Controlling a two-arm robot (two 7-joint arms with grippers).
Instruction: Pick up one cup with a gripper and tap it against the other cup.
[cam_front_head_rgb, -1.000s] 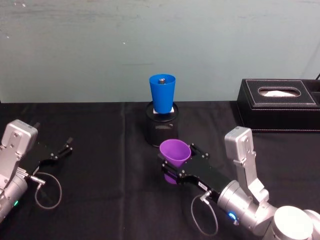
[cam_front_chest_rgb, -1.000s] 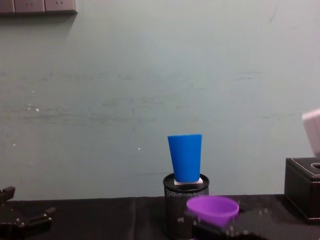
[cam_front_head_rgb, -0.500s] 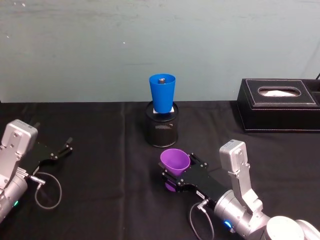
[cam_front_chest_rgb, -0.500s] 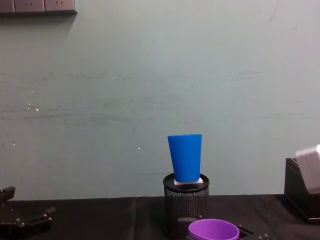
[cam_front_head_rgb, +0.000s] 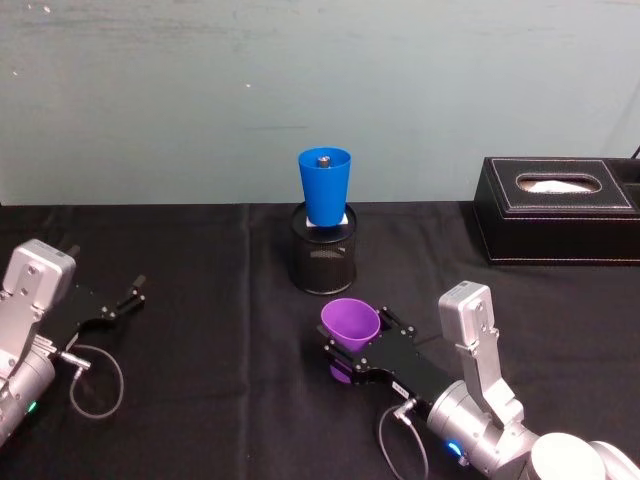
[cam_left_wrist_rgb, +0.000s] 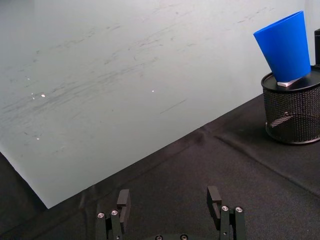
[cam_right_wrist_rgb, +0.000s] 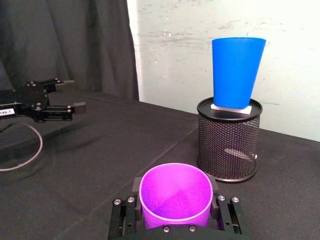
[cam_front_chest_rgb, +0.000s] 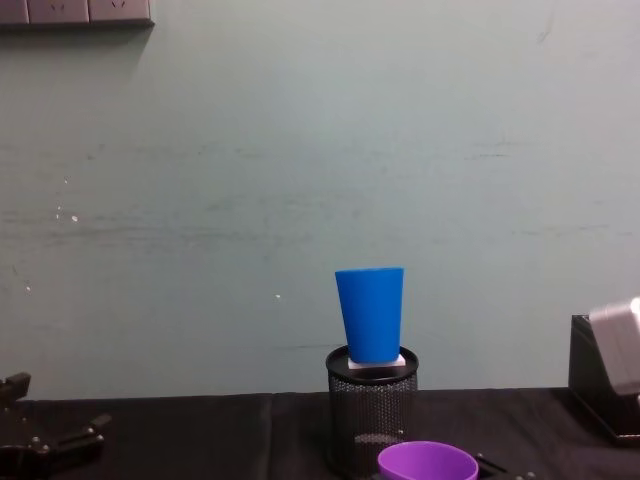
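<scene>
The purple cup (cam_front_head_rgb: 350, 323) stands upright and low over the black cloth, in front of the mesh holder, with my right gripper (cam_front_head_rgb: 343, 352) shut on its sides. In the right wrist view the black fingers (cam_right_wrist_rgb: 216, 194) press the purple cup (cam_right_wrist_rgb: 174, 196) from both sides. The blue cup (cam_front_head_rgb: 325, 186) stands upright on a white block on top of the black mesh pen holder (cam_front_head_rgb: 323, 262), clear of the purple cup. From the chest I see the blue cup (cam_front_chest_rgb: 370, 315) above the purple cup's rim (cam_front_chest_rgb: 428, 462). My left gripper (cam_front_head_rgb: 133, 293) rests open at the far left, nothing between its fingers (cam_left_wrist_rgb: 122, 200).
A black tissue box (cam_front_head_rgb: 560, 210) stands at the back right by the wall. A loop of cable (cam_front_head_rgb: 95, 380) lies beside my left arm. Black cloth (cam_front_head_rgb: 220, 330) stretches between the two arms, and a pale green wall closes off the table behind the pen holder.
Over the last second my right gripper came down and back toward me with the purple cup, away from the pen holder. In the last half second it barely moved. The left arm stayed still.
</scene>
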